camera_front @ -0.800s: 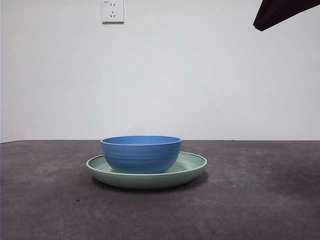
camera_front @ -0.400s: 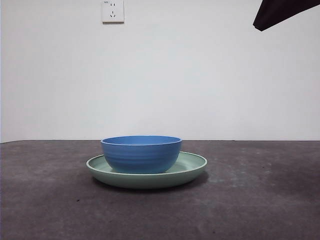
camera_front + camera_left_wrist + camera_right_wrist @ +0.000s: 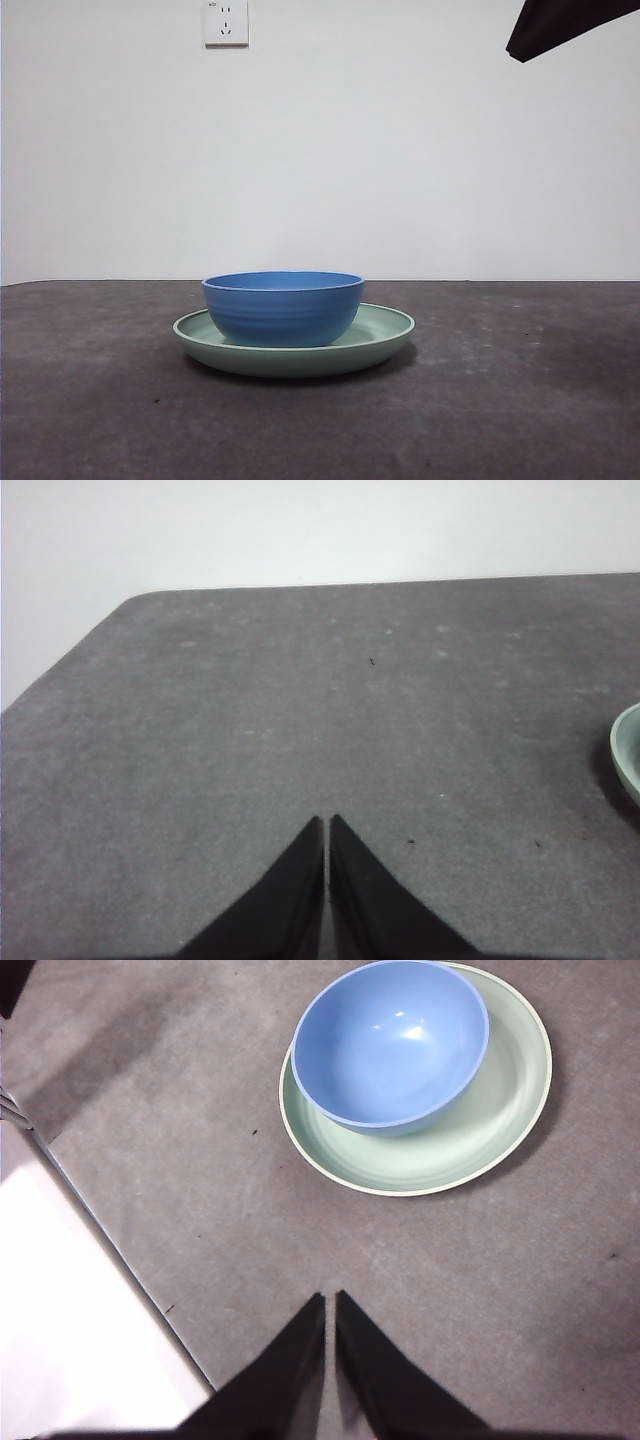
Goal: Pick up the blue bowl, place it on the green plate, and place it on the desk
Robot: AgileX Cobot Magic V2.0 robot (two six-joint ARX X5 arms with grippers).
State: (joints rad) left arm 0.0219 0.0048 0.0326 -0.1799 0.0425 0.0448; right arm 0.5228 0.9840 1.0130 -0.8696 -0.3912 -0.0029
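The blue bowl (image 3: pixel 283 308) stands upright and empty on the green plate (image 3: pixel 380 335), toward the plate's left side, in the middle of the desk (image 3: pixel 520 400). The right wrist view shows the bowl (image 3: pixel 390 1045) on the plate (image 3: pixel 480 1130) from above. My right gripper (image 3: pixel 329 1298) is shut and empty, hovering above the desk well apart from the plate. My left gripper (image 3: pixel 327 822) is shut and empty over bare desk; only the plate's rim (image 3: pixel 628 755) shows at that picture's edge. A black arm tip (image 3: pixel 560 25) shows at the front view's top right corner.
A white wall with a socket (image 3: pixel 225 22) stands behind the desk. The desk's edge (image 3: pixel 120 1260) runs close to my right gripper in the right wrist view, with white floor beyond. The desk's rounded corner (image 3: pixel 140 595) shows in the left wrist view.
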